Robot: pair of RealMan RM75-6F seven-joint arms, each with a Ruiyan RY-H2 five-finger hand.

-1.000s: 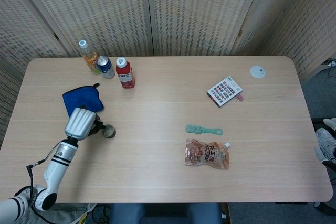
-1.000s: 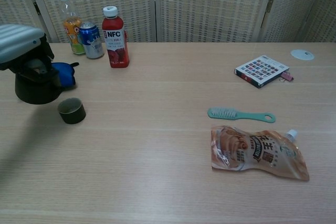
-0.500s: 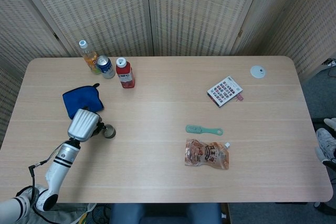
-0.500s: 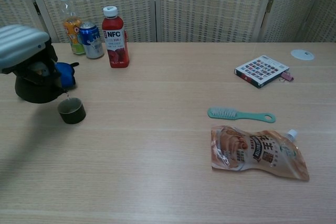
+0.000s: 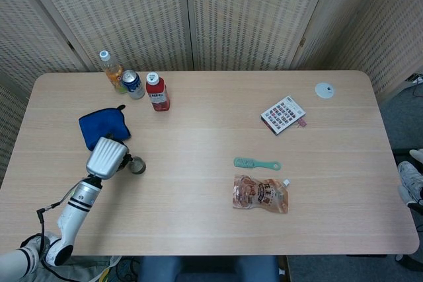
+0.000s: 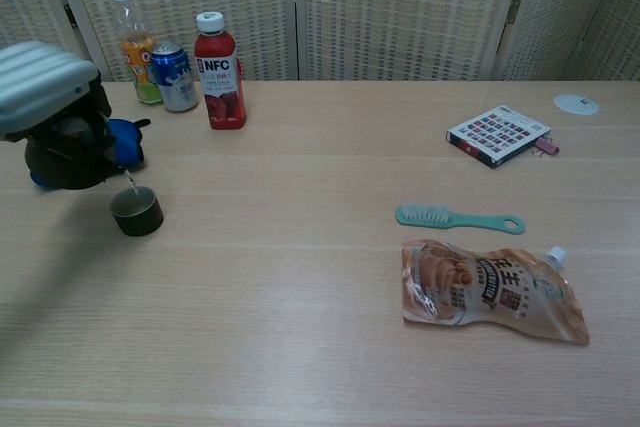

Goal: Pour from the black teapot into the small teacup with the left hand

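Left hand (image 6: 45, 82) grips the black teapot (image 6: 65, 152), tilted with its spout just above the small teacup (image 6: 136, 211) on the table (image 6: 300, 277); a thin stream seems to fall, hard to confirm. Blue cloth (image 5: 102, 125) lies just behind.

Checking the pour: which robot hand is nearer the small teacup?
Left. The left robot hand holds the black teapot tilted just above and beside the teacup; the right robot hand shows in neither view.

bottles, can (image 6: 177, 77) | blue cloth (image 5: 102, 125) | brush (image 6: 458, 217) | pouch (image 6: 490, 291)
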